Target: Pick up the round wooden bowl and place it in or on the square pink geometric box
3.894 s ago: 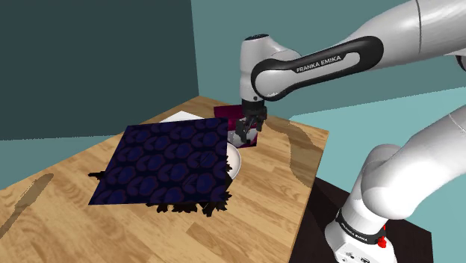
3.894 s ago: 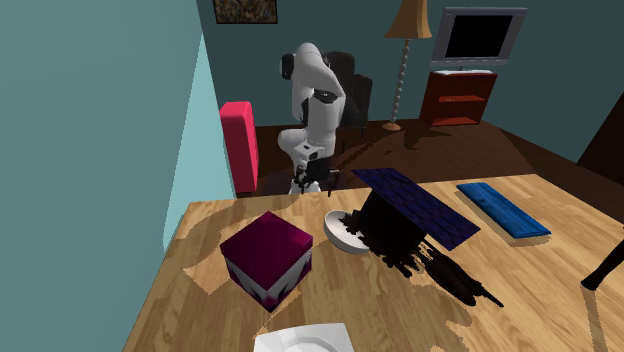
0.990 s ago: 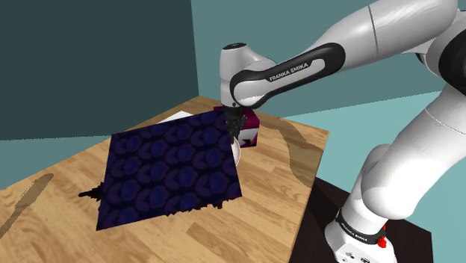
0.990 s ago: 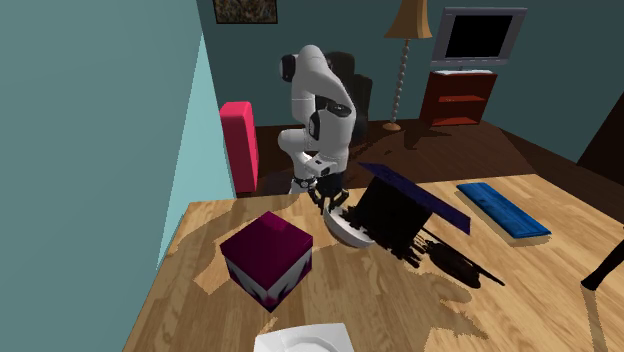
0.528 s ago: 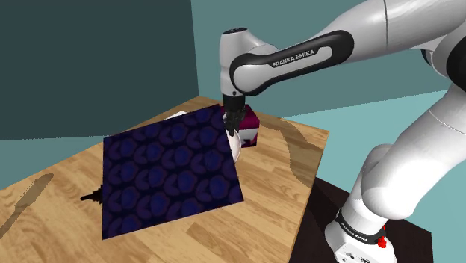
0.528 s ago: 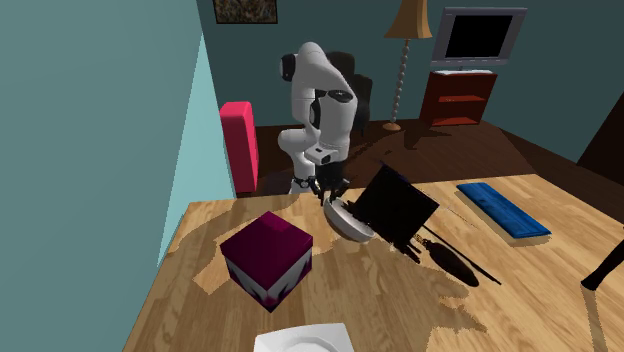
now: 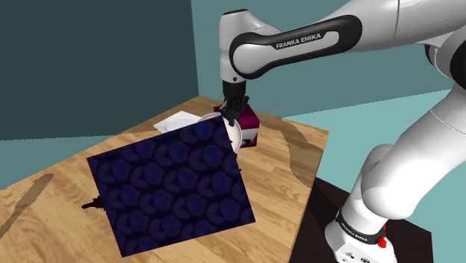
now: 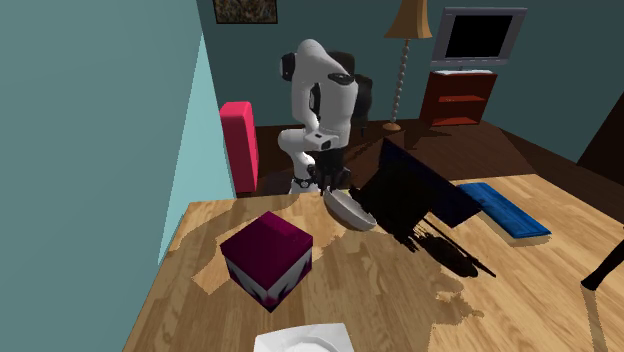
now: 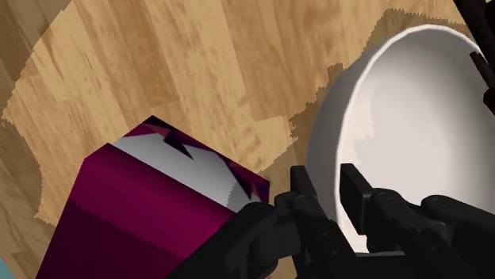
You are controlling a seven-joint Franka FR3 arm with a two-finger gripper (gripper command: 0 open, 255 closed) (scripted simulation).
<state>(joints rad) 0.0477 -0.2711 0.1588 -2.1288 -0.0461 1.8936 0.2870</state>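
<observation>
The claw (image 9: pixel 327 184) is clasping the white bowl (image 9: pixel 412 111) by its rim, the magenta box (image 9: pixel 119 214) lying just beside, lower down.

White Franka arm (image 7: pixel 418 22), dark joints, "FRANKA EMIKA" lettering (image 7: pixel 302 39), all-black jaws.

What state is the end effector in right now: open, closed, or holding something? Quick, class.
End effector: closed on the rim of the white bowl, holding it.
</observation>
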